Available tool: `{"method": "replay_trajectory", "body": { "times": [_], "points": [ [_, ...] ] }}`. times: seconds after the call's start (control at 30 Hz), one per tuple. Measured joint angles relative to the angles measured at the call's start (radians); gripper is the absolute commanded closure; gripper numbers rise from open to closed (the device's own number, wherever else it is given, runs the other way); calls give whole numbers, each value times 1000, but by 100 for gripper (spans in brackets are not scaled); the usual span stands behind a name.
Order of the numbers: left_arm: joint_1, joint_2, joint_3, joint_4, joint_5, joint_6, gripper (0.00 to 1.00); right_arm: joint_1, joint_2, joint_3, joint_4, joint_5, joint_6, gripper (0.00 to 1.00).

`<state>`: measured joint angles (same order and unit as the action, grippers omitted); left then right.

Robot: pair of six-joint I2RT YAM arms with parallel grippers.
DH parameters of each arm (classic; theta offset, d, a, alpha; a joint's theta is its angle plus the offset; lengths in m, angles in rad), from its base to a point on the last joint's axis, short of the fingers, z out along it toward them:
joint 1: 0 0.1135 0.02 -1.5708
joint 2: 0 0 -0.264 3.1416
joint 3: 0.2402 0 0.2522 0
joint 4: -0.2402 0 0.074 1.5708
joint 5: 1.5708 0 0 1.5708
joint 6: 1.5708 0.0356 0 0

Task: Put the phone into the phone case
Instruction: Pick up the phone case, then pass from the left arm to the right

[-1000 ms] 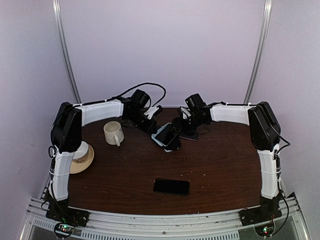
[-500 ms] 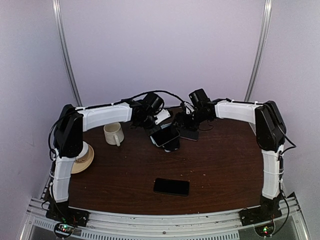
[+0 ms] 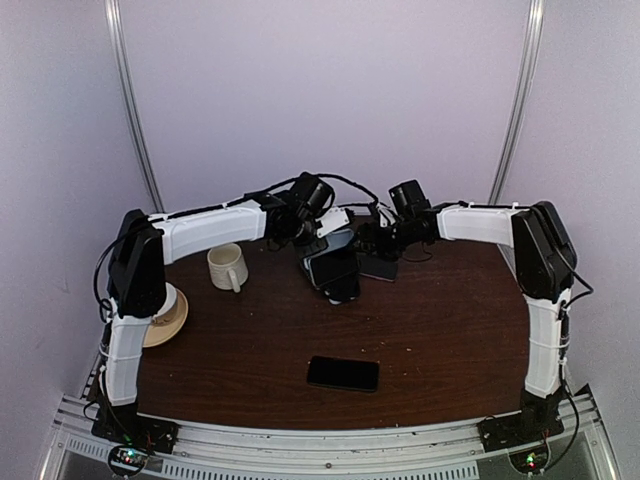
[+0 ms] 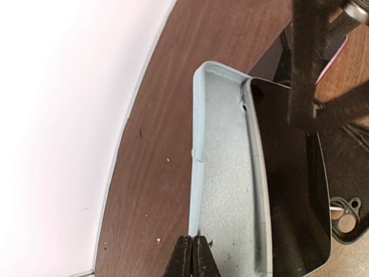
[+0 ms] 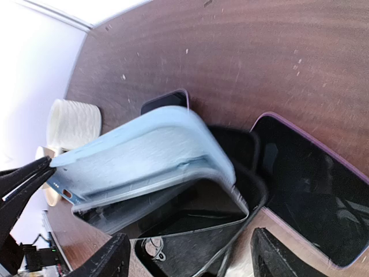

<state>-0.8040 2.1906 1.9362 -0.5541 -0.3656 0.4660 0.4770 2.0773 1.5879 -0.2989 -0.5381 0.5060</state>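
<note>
**Phone Leaned Into Its Blue Case**

The left tool (image 4: pixel 185 258) was pinched shut on the rim of the blue phone case (image 4: pixel 225 173). The black phone (image 4: pixel 291 190) leaned along one long side of the case, above the counter (image 4: pixel 167 98). The right tool (image 5: pixel 191 241) had its fingers spread around the phone. Nobody could tell if it squeezed.

A cream mug (image 3: pixel 227 266) stands upright on the dark wooden surface (image 3: pixel 440 330) toward its far left, handle turned to the near side. Nearer the left edge is a tan saucer (image 3: pixel 172 324) with something white on it, partly hidden. A black phone (image 3: pixel 343 374) lies flat, alone, near the front middle, well apart from a purple-rimmed phone (image 5: pixel 311 190) lying face up farther back.
</note>
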Motion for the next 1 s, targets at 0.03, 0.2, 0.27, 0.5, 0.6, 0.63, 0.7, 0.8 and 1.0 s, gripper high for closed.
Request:
{"method": "replay_trajectory", "body": {
  "times": [0.03,0.2,0.27,0.5,0.6,0.63,0.7,0.8,1.0],
  "points": [
    [0,-2,1,11,3,6,100,-18,0,-14,31,-29,2,25],
    [2,-5,-10,53,21,15,100,-105,1,-18,142,-132,-43,25],
    [4,-5,-12,69,26,16,100,-124,10,3,165,-166,-77,24],
    [26,-5,-6,112,23,27,100,-125,109,125,208,-245,-133,25],
    [48,-5,6,111,22,23,100,-125,132,127,211,-262,-135,25],
    [54,-5,11,110,22,19,100,-125,132,124,210,-267,-137,25],
    [63,-5,23,101,25,4,100,-125,127,117,220,-276,-136,25],
    [68,-5,46,83,40,-29,100,-125,103,76,262,-296,-116,25],
    [66,-17,49,65,107,-104,100,-125,28,-35,346,-319,-63,25]
  ]
}}
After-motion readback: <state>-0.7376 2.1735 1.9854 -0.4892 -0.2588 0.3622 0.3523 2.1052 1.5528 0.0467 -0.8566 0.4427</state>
